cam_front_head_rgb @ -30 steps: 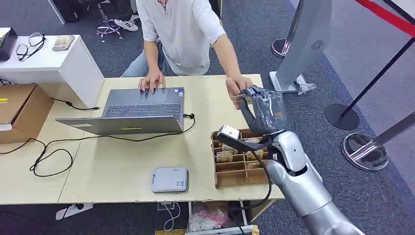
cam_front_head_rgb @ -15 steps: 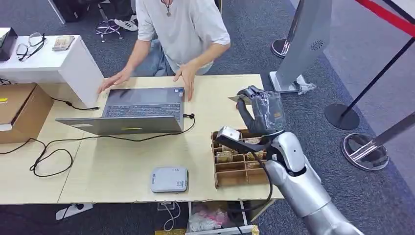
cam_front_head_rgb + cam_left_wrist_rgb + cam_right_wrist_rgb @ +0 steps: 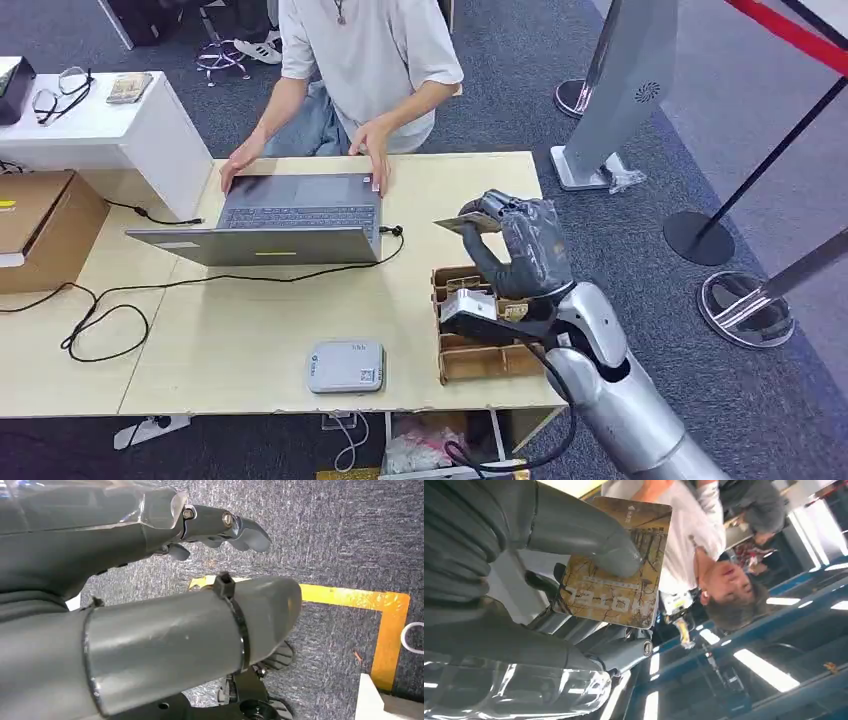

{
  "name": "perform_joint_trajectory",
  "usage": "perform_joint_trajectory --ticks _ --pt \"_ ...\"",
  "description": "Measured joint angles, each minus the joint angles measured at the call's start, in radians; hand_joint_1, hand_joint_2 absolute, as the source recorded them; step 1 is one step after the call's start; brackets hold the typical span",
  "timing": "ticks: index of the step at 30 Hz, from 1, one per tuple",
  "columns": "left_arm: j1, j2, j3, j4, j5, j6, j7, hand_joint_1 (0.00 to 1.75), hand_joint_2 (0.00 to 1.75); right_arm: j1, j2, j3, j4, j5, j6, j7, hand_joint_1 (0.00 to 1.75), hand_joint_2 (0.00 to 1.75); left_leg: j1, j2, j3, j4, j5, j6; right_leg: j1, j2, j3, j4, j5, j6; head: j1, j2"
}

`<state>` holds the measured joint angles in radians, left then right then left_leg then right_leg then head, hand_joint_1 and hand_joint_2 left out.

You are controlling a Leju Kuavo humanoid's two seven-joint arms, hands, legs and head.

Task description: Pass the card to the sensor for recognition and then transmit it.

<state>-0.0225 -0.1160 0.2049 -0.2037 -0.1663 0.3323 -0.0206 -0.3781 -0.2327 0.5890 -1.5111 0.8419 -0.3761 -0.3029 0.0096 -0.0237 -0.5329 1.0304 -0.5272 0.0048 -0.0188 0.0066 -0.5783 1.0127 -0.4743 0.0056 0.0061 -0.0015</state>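
Holding the card up over the table

Pinching a gold-brown card between thumb and fingers, the right hand is raised above the wooden organiser, with the card's edge poking out toward the laptop. From the wrist, the thumb presses flat on the card's printed face. The organiser sits at the table's right end; its slots hold a few more cards, partly hidden by the arm. The grey sensor lies near the front edge, well apart from the hand. The left hand hangs over carpet, fingers loosely spread, holding nothing. A person has both hands at the laptop
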Motion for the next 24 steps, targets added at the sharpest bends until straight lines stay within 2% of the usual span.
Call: perform_joint_trajectory --ticks 7,15,24 --pt "0.000 0.000 0.002 0.000 0.002 0.000 0.000 0.00 0.00 0.032 -0.024 0.029 -0.038 -0.146 0.081 -0.033 1.75 1.75 0.000 0.000 0.000 0.000 0.000 0.000 0.000 0.000 0.000 0.000 0.000 0.000 0.000 0.000" --pt "0.000 -0.002 0.017 0.000 0.006 0.002 0.000 0.00 0.00 0.036 -0.027 0.066 -0.007 -0.291 0.181 -0.047 1.75 1.75 0.000 0.000 0.000 0.000 0.000 0.000 0.000 0.000 0.000 0.000 0.000 0.000 0.000 0.000" --pt "-0.001 -0.011 0.023 0.000 0.001 0.003 -0.003 0.00 0.00 0.035 0.026 0.109 0.095 -0.351 0.236 -0.021 1.75 1.75 0.000 0.000 0.000 0.000 0.000 0.000 0.000 0.000 0.000 0.000 0.000 0.000 0.000 0.000"
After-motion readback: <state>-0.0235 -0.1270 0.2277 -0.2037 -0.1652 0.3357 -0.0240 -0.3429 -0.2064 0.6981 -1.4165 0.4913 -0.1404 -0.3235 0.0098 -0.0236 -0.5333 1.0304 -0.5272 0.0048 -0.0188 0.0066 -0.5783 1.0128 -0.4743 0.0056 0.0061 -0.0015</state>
